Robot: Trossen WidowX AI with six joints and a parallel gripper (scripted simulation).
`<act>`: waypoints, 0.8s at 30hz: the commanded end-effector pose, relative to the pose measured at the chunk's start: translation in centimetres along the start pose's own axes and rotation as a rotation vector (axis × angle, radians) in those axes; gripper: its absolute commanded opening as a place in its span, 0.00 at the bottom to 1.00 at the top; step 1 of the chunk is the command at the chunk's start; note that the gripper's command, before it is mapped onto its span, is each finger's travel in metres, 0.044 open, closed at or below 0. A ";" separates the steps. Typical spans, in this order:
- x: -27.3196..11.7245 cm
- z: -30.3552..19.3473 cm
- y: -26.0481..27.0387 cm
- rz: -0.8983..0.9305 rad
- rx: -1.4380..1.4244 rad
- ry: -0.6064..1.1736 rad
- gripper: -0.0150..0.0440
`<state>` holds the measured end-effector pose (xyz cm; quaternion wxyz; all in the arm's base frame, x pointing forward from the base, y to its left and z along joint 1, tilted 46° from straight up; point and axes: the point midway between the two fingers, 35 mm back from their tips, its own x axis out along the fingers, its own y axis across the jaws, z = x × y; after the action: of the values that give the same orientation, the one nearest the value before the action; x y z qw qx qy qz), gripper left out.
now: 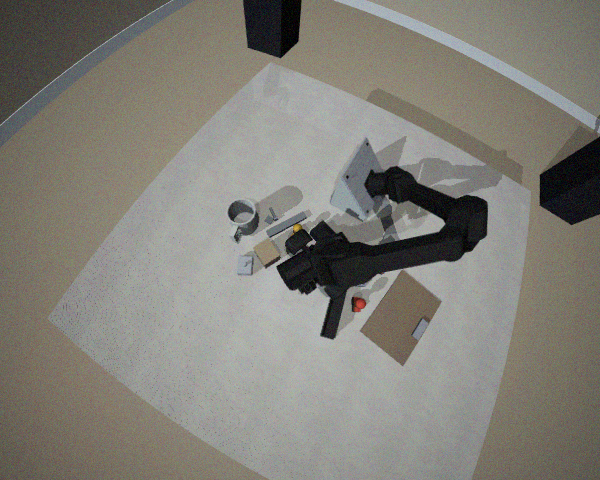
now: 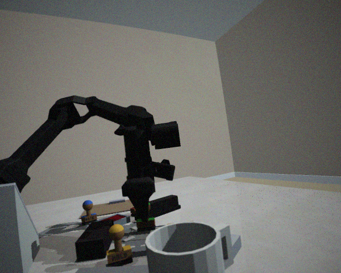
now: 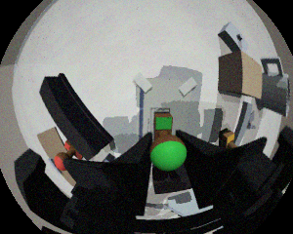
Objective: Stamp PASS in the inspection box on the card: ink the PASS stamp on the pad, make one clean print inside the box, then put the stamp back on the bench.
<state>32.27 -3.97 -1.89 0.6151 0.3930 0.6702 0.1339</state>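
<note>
The jaws are clamped on the green-topped wooden stamp (image 2: 146, 224) (image 3: 168, 155), held upright beneath them, its block close to the card's printed box (image 3: 159, 109), contact unclear, so straight-down alignment matters.

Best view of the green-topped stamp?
Wrist: it shows the green knob and green-topped base of the green-topped stamp close up, between the fingers of the pincer. Exterior shows the base side-on, with most of the handle hidden behind a finger. Top doesn't show it; the arm covers that spot.
</note>
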 end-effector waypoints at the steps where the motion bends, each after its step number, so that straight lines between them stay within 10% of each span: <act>1: 0.3 0.0 0.1 0.005 0.005 -0.002 0.25; 24: 0.7 0.0 0.1 0.006 0.005 -0.002 0.25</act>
<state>32.24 -3.53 -2.30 0.6148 0.3935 0.6703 0.1339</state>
